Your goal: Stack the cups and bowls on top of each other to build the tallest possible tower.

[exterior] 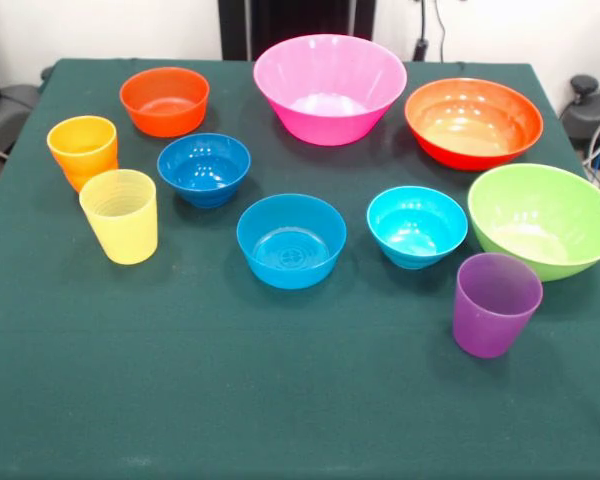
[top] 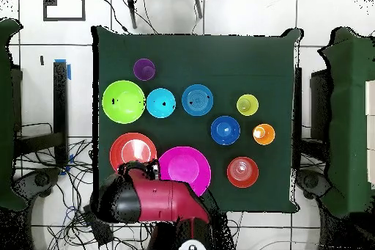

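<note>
Ten glossy plastic pieces stand apart on the green table (exterior: 280, 400), all upright, mouths upward, none stacked. A translucent orange tumbler (exterior: 82, 148) stands near a pale yellow tumbler (exterior: 121, 214); a purple tumbler (exterior: 494, 302) stands just beside the lime-green large bowl (exterior: 545, 218). A mid-blue small bowl (exterior: 291, 239) sits centrally. Overhead, the red arm (top: 157, 199) is drawn back over the table edge; whether its claw is apart or together cannot be told.

Green-clothed table (exterior: 280, 400), cups (exterior: 125, 215), bowls (exterior: 291, 240)
</note>
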### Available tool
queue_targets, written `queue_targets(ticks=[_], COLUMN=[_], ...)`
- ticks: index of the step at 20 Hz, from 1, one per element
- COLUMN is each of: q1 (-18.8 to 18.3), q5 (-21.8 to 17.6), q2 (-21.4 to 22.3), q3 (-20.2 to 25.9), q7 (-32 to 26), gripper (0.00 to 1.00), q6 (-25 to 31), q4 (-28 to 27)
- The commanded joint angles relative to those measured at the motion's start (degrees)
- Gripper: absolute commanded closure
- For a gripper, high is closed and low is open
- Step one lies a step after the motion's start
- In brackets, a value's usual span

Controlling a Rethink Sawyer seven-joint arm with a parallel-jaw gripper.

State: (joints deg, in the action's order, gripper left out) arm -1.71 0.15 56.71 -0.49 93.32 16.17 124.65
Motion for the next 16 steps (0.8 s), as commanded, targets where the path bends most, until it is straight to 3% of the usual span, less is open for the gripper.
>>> queue_targets(ticks=[1,16], q1=[-1.93,-1.53], q5=[-2.32,-4.59], q2=[-13.04,-32.59], q3=[3.76,1.52], q7=[7.18,5.91], gripper=[0.00,0.00], q6=[-6.50,-17.49], q4=[-2.04,-14.26])
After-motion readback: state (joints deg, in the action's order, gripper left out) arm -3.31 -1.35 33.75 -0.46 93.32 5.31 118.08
